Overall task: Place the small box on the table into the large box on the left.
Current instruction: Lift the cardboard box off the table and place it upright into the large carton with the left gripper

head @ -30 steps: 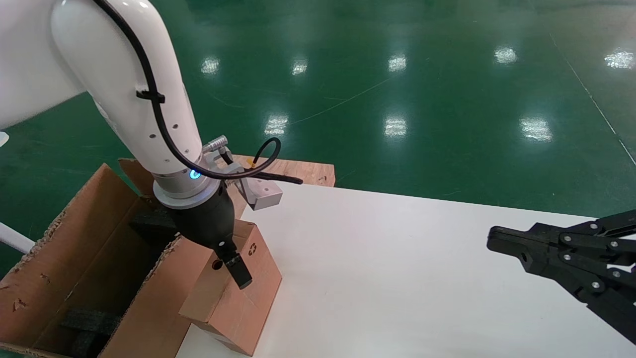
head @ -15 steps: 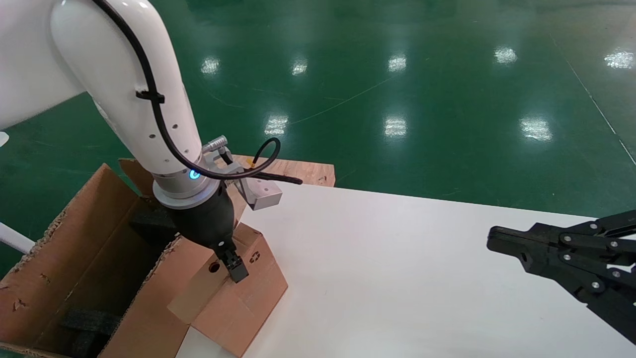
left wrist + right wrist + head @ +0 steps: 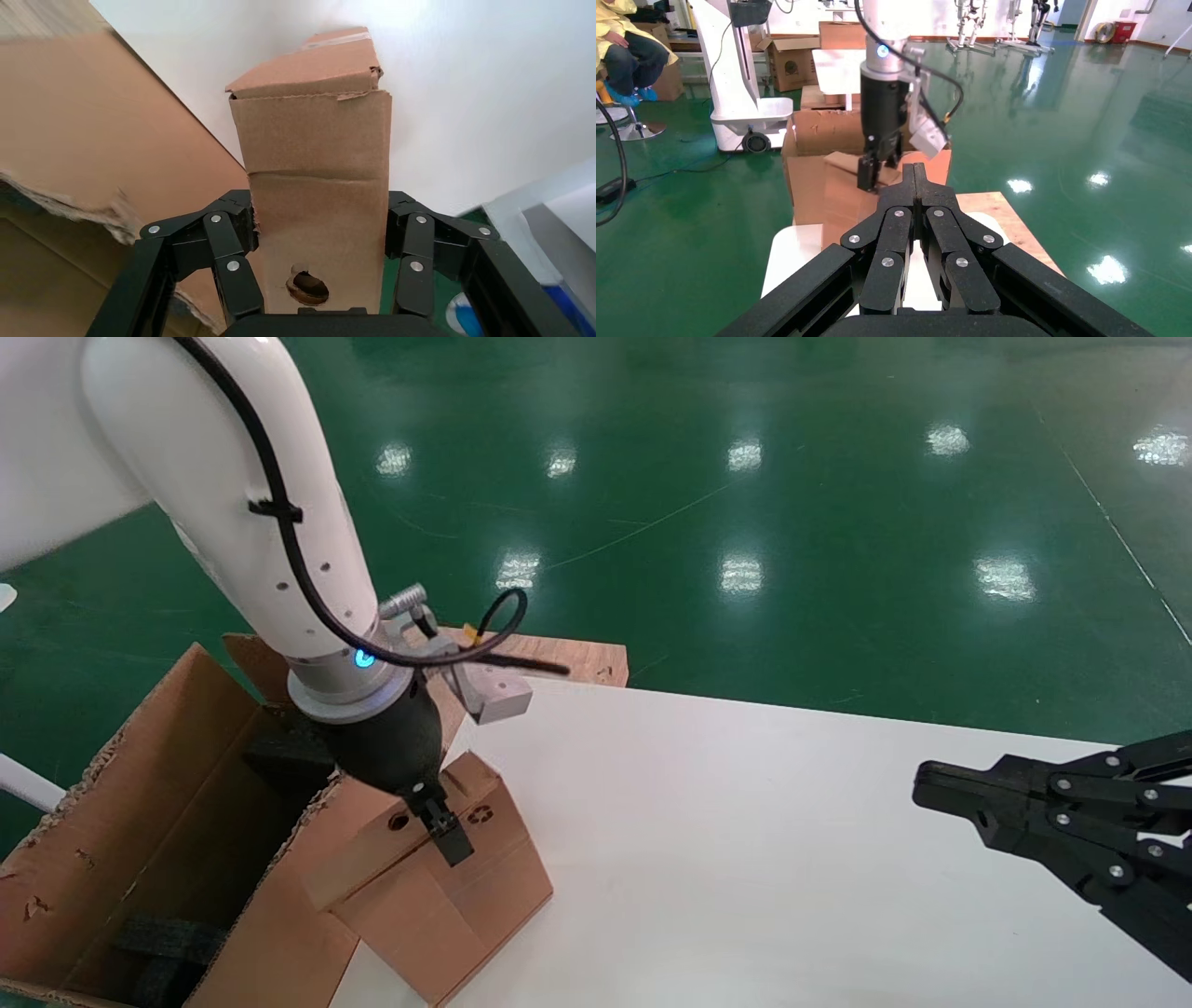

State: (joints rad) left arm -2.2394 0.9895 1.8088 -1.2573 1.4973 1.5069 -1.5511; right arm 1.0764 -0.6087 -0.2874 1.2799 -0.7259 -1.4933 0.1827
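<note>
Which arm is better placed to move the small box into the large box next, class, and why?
Left. The left end effector is clamped on the small box, right beside the large box. The right end effector is shut and empty, far across the table.

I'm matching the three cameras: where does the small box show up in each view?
Head view: small box, lower left, beside the large box.
Left wrist view: centre, between the left gripper jaws.
Right wrist view: distant centre-left, partly hidden behind the right gripper.
Shared landmark: the left gripper.
</note>
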